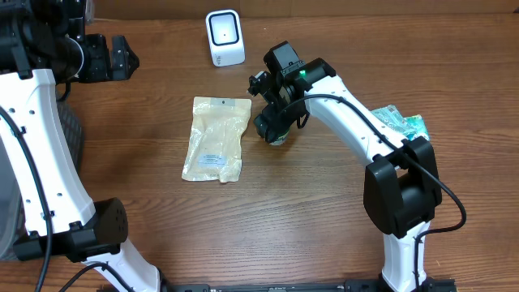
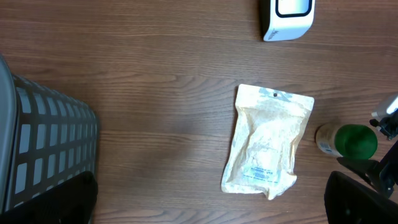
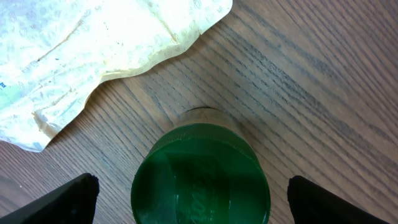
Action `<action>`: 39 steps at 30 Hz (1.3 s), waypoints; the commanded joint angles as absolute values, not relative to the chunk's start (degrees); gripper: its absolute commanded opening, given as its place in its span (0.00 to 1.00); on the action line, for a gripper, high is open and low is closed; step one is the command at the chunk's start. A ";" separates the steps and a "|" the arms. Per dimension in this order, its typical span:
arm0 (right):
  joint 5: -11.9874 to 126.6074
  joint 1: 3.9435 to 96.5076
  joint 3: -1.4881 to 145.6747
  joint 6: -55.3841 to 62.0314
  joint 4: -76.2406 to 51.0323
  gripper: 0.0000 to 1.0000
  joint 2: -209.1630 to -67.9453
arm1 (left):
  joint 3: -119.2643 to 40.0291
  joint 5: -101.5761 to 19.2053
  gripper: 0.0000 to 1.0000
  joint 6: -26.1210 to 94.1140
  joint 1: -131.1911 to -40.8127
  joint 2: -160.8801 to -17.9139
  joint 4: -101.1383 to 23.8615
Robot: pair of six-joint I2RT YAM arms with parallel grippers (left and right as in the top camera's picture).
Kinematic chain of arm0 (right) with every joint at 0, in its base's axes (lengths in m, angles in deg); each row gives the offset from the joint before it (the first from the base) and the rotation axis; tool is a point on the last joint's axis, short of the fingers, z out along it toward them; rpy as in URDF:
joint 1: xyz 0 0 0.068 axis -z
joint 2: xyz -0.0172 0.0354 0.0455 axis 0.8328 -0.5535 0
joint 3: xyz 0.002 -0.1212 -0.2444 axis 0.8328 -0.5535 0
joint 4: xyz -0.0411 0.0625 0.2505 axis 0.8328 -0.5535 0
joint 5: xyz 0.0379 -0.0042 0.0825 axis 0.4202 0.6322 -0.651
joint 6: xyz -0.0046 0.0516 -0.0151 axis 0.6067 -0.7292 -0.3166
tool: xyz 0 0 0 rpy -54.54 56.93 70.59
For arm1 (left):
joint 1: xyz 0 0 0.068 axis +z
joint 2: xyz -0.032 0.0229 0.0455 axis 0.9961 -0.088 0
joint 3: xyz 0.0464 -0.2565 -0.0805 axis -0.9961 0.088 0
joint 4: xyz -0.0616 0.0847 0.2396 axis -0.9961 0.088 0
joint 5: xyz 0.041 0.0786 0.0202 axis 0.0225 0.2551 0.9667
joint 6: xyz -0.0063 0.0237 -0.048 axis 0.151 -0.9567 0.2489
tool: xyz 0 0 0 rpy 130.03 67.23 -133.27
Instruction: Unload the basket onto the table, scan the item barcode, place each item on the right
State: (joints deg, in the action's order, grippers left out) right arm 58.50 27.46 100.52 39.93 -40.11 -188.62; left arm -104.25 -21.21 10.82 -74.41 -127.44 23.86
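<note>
A small bottle with a green cap (image 3: 200,171) stands upright on the wooden table. My right gripper (image 3: 200,202) hangs right over it, open, one finger on each side of the cap with a gap at both. From overhead the right gripper (image 1: 274,130) hides most of the bottle (image 1: 278,140). Left of it lies a flat cream pouch (image 1: 216,138) with a small printed label. The white barcode scanner (image 1: 225,36) stands at the table's far edge. My left gripper (image 1: 130,58) is at the far left, open and holding nothing, well away from the pouch (image 2: 267,140) and the bottle (image 2: 348,140).
A grey mesh basket (image 2: 43,149) stands at the table's left side. A teal packet (image 1: 405,123) lies at the right, behind the right arm. The scanner (image 2: 287,18) faces the table's middle.
</note>
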 commanded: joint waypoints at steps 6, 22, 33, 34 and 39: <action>58.22 27.51 100.15 40.17 -39.96 0.88 -191.02 | -104.23 -21.01 0.99 9.94 -74.28 -127.72 23.95; 58.20 27.92 100.28 37.09 -39.74 0.56 -191.02 | -104.23 -20.99 0.99 9.96 -74.28 -127.75 23.95; 54.72 28.82 108.78 29.09 -48.83 0.36 -189.36 | -104.23 -20.99 0.99 9.96 -74.28 -127.75 23.95; 52.97 29.32 110.62 28.46 -50.12 0.34 -189.19 | -104.23 -21.01 0.99 9.96 -74.28 -127.75 23.95; 37.32 33.25 118.86 27.69 -55.00 0.33 -188.92 | -104.23 -21.01 1.00 9.96 -74.28 -127.72 23.93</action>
